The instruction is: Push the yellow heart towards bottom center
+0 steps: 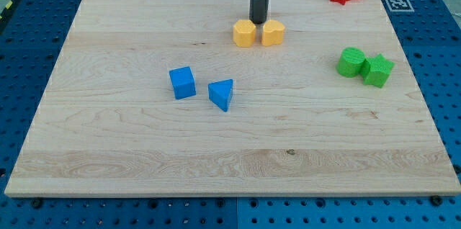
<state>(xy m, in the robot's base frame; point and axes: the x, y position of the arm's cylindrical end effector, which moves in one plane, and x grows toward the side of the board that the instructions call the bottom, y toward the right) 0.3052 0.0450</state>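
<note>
Inspection of the table (pixel 108 171): the end effector is a bare dark rod with no jaws, so it grips nothing and can only push. My tip (pixel 258 21) rests at the far side of two yellow blocks that sit side by side, slightly apart, near the view's top centre.

The right-hand one, the yellow heart (pixel 272 33), lies just below and slightly to the view's right of my tip. The left-hand one, a yellow block (pixel 245 33) of faceted shape, possibly a hexagon, lies just below and slightly left. My tip stands over the gap between them; whether it touches either cannot be told.

Governing relation: the heart is on the bottom-centre side of my tip, so the push direction is broadly correct. Judgement: a straight push from the gap would likely carry both blocks, or splay them apart; shifting my tip slightly rightward, behind the heart alone, appears advisable. The path down the view looks unobstructed, with the blue cube (pixel 182 83) and blue triangular block (pixel 222 94) lying off to the left.
</note>
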